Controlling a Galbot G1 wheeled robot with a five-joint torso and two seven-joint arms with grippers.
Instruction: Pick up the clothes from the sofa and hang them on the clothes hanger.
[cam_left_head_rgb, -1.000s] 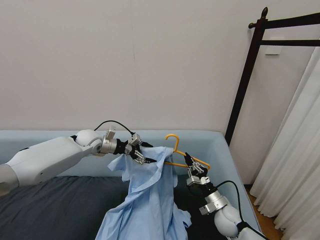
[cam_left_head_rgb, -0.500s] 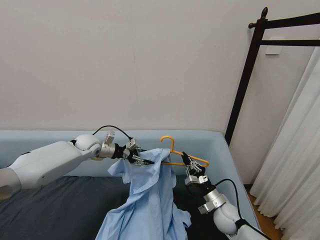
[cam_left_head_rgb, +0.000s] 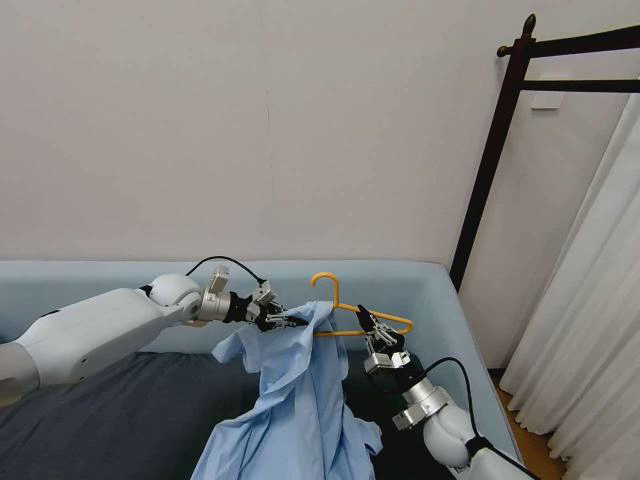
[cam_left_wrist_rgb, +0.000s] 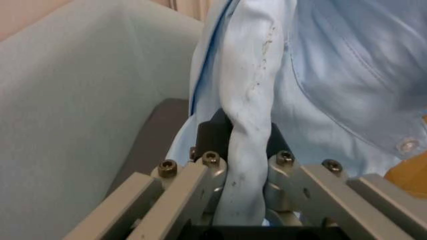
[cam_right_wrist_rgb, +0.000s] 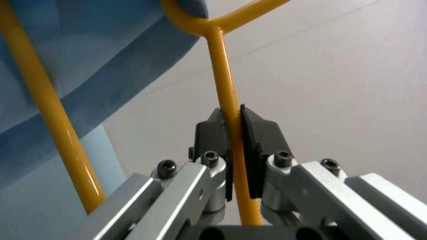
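Over the pale blue sofa (cam_left_head_rgb: 90, 278) the left claw (cam_left_head_rgb: 283, 321) is clenched on a twisted fold of the light blue shirt (cam_left_head_rgb: 295, 400) near its collar, holding that end up level with the sofa back while the rest hangs down onto the dark seat cushion (cam_left_head_rgb: 100, 410). Just beside it the right claw (cam_left_head_rgb: 372, 331) reaches up from below and is clamped on the wire of the yellow hanger (cam_left_head_rgb: 392, 319), whose near end is tucked under the cloth. The dark wooden clothes rack (cam_left_head_rgb: 487, 170) stands well apart, past the sofa's right end.
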